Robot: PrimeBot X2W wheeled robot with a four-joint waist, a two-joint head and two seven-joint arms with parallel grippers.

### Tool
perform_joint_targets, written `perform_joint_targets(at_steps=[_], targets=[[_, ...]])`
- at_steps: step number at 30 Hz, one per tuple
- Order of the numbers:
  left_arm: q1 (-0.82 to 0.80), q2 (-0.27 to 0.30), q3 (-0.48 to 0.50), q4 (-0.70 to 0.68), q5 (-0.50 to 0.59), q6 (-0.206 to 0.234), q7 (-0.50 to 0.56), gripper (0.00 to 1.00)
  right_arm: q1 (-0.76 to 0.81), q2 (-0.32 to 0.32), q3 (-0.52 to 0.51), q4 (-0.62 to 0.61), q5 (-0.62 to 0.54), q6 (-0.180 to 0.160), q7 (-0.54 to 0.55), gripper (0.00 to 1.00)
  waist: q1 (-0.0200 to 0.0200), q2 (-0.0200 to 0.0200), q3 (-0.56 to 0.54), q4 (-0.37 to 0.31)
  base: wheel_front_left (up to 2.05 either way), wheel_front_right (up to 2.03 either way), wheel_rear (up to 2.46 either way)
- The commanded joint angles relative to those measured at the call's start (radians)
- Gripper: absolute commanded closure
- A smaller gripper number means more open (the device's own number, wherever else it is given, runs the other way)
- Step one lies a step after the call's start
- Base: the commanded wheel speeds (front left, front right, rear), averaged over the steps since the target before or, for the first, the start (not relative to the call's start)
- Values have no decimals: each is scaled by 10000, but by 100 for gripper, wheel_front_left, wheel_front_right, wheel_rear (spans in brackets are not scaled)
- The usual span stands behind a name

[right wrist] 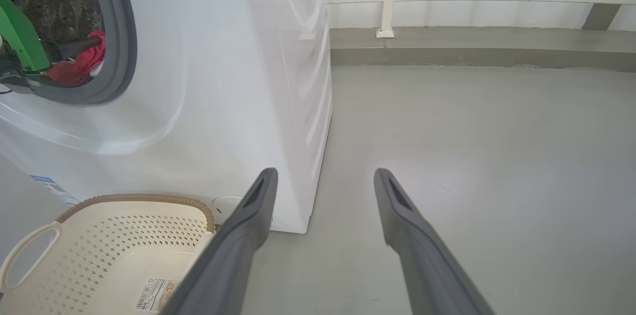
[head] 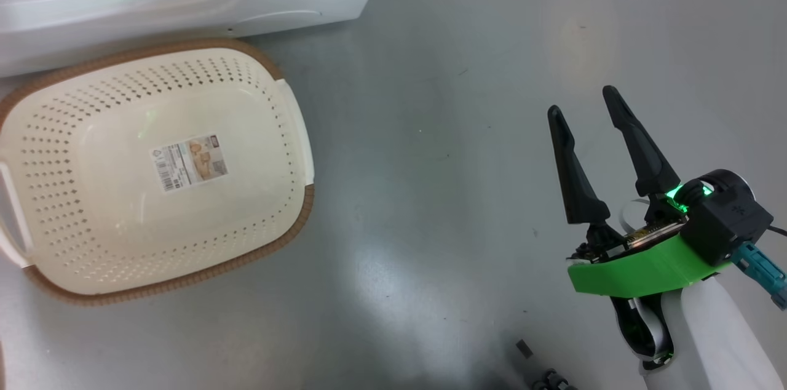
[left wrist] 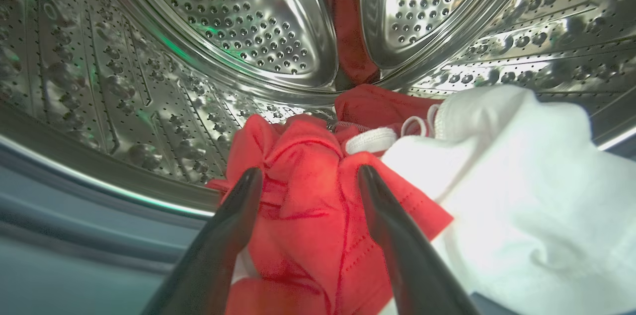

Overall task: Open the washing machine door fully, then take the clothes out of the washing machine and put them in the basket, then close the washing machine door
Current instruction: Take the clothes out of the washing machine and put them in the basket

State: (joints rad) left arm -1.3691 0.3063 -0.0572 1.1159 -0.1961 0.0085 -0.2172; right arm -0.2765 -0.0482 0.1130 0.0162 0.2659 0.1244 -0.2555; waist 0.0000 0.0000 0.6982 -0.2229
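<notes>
Left gripper [left wrist: 309, 171] fingers spread wide, straddling red fold of clothes [left wrist: 303, 240] inside washing machine [right wrist: 223, 81] drum [left wrist: 238, 22], poised for grasp; nothing clamped yet. Right gripper [head: 582, 101] released, idle over floor [head: 461, 70]. Basket [head: 289, 131] empty beside machine front, ready for transfer.

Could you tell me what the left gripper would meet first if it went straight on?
Likely the red clothes, bunched right ahead of the open left gripper inside the washing machine; how near is hard to judge.
</notes>
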Motion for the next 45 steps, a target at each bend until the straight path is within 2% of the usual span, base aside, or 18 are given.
perform_joint_targets(at_steps=[1, 16, 17, 18, 19, 20, 34, 45], targets=[[-181, 581, 43, -30, 96, 120, 96, 0, -84, -20, 252, -177, 213, 63, -62, 0, 0, 0, 53, -105, 0, 0, 0], [-681, 860, -215, 1162, 90, 392, 631, 0, -166, -20, 370, -195, 398, 63, -62, 0, 0, 0, 187, -272, 0, 0, 0], [-706, 858, -244, 1175, 94, 379, 590, 41, -161, -20, 374, -197, 395, 63, -62, 0, 0, 0, 191, -262, 0, 0, 0], [-732, 853, -269, 1184, 95, 370, 544, 60, -155, -20, 375, -198, 393, 63, -62, 0, 0, 0, 192, -251, 0, 0, 0], [-760, 856, -311, 1188, 117, 371, 485, 85, -153, -20, 372, -196, 392, 63, -62, 0, 0, 0, 192, -239, 0, 0, 0], [-785, 853, -337, 1195, 121, 372, 433, 100, -154, -20, 368, -191, 391, 63, -62, 0, 0, 0, 187, -225, 0, 0, 0], [-888, 706, -564, 1016, 36, 240, -203, 100, -111, -20, 349, -148, 338, 63, -63, 0, 0, 0, 43, -25, 0, 0, 0], [-555, 583, -545, -231, -138, 226, -437, 100, -45, -20, 254, -157, 281, 63, -63, 0, 0, 0, -84, 210, 0, 0, 0]])
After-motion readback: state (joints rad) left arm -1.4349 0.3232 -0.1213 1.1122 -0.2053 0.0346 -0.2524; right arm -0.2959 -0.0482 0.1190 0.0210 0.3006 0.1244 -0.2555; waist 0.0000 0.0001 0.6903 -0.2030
